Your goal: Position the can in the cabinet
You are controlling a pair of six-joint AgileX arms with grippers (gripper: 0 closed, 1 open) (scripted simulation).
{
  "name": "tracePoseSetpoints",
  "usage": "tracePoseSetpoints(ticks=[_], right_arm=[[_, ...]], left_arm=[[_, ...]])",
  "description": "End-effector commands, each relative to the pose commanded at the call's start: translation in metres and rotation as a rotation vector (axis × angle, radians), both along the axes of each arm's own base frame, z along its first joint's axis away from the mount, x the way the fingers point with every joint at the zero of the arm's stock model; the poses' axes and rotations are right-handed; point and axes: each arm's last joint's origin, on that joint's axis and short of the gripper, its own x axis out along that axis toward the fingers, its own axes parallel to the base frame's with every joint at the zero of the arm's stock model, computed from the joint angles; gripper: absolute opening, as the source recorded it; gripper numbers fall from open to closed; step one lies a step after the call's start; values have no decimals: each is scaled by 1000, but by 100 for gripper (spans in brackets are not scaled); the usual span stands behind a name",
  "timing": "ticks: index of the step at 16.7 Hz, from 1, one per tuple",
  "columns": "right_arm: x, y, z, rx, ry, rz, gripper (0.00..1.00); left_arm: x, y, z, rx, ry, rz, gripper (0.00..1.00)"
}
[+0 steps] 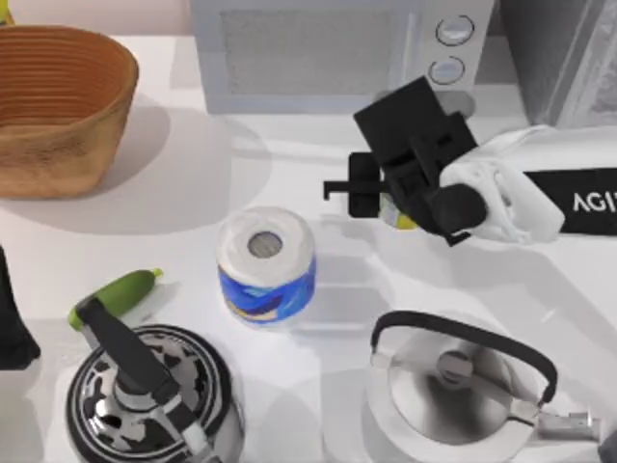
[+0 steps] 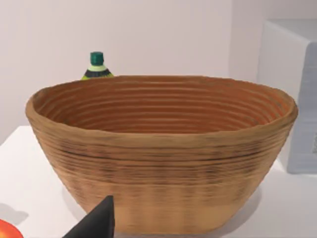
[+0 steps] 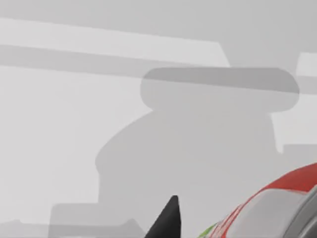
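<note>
The can (image 3: 277, 208) is red with a silver top and a yellow-green band, and sits close against a black fingertip (image 3: 168, 218). From above, only a yellow-green sliver of the can (image 1: 399, 218) peeks out under my right gripper (image 1: 381, 198), which is shut on it in front of the microwave. The cabinet (image 1: 559, 53) is the grey unit at the back right corner, just beyond the right arm. My left gripper (image 1: 8, 328) rests parked at the table's left edge.
A pale microwave (image 1: 328, 58) stands at the back centre and a woven basket (image 1: 58, 106) at the back left. The blue-and-white paper roll (image 1: 267, 262), a green vegetable (image 1: 116, 294), a speckled kettle (image 1: 149, 395) and a silver kettle (image 1: 453, 386) fill the front.
</note>
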Motion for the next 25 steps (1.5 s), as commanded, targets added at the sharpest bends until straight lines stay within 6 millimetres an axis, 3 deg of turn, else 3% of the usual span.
tracePoseSetpoints(ticks=[8, 15, 20, 25], right_arm=[[-8, -10, 99, -17, 21, -10, 0], [-13, -14, 107, -4, 10, 2, 0], [-44, -66, 139, 46, -65, 51, 0], [-110, -143, 164, 93, -262, 101, 0]], left_arm=[[0, 0, 0, 0, 0, 0, 100], [0, 0, 0, 0, 0, 0, 100], [0, 0, 0, 0, 0, 0, 100], [0, 0, 0, 0, 0, 0, 100]])
